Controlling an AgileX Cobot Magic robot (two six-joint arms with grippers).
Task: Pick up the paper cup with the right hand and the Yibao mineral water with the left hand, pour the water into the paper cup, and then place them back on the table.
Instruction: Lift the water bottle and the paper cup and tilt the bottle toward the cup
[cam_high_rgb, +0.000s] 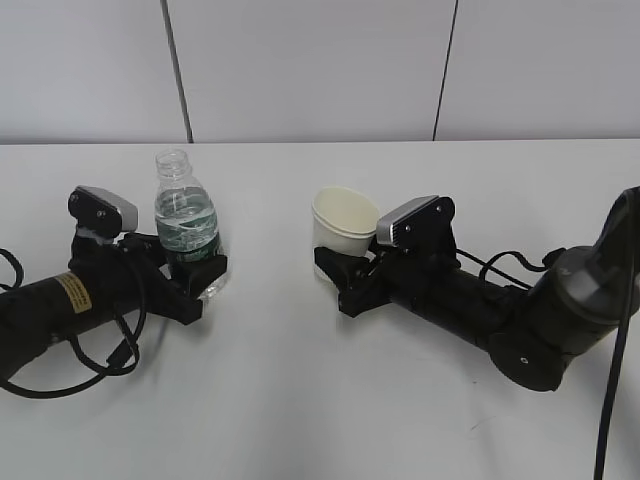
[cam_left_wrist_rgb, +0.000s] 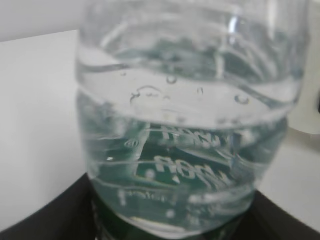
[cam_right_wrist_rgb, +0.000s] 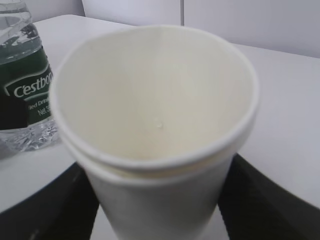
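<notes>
Table: large plain white flat tabletop (cam_high_rgb: 300, 400), wide bare surface in front of both arms and in the gap between them; its far edge meets a pale panelled wall (cam_high_rgb: 310, 60).
Bottle: small clear plastic Yibao mineral water bottle with dark green label and no cap (cam_high_rgb: 186, 225), upright on the table at left, partly filled; in the left wrist view it fills the frame (cam_left_wrist_rgb: 190, 125), waterline near mid-height.
Left hand: black arm with yellow sticker, its two-finger gripper (cam_high_rgb: 200, 275) lying low along the table, fingers on either side of the bottle's lower body, clasped around it; black finger tips show at the bottom corners of the left wrist view.
Cup: small cream-white paper cup with rolled rim (cam_high_rgb: 344, 225), tilted toward the right gripper, right of centre, well apart from the bottle; inside looks dry and empty (cam_right_wrist_rgb: 155, 100).
Right hand: plain black arm, gripper (cam_high_rgb: 340, 278) closed about the cup's lower wall, fingers flanking it in the right wrist view.
Room: open tabletop behind and right of the cup; the bottle (cam_right_wrist_rgb: 25, 75) stands off to the cup's left.
</notes>
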